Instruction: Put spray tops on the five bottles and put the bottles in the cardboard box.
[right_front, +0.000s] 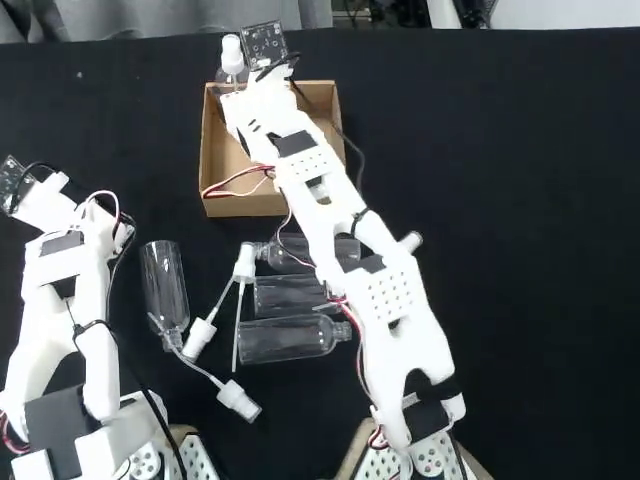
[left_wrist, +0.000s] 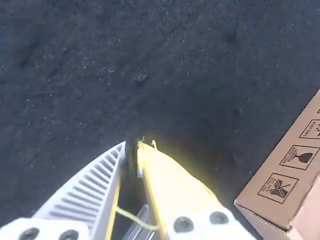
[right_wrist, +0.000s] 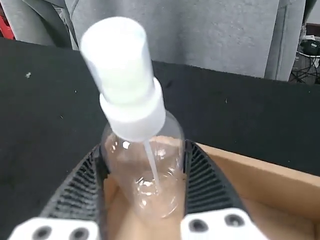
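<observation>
My right gripper is shut on a clear bottle with a white spray top on it, held upright over the cardboard box. From above, that bottle stands at the far edge of the box. Three clear bottles lie side by side under the right arm. A fourth bottle lies to their left. Loose spray tops with their tubes lie near them. My left gripper is shut on nothing just above the black table, left of the box.
The table is covered in black cloth. The right arm stretches across the box and over the lying bottles. Red and black cables hang into the box. Open room lies on the right half of the table.
</observation>
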